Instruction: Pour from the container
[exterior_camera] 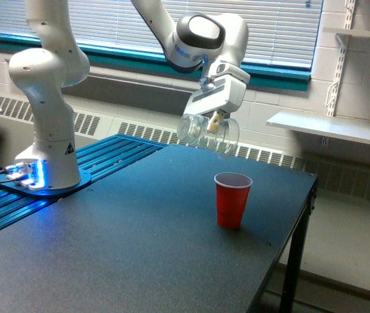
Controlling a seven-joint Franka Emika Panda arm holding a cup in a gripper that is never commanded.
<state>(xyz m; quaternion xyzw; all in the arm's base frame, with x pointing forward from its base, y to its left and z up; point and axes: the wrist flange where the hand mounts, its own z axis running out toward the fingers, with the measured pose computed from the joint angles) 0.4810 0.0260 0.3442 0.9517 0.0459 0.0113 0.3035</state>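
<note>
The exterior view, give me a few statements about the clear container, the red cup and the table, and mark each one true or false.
1. The gripper holds the clear container tipped on its side above the table. True.
2. The red cup lies on its side. False: it stands upright on the table.
3. The clear container touches the red cup. False: it hangs in the air above the cup, apart from it.
4. No stream is visible between the container and the cup. True.
5. The red cup stands nearer the table's edge on the exterior view's right. True.
</note>
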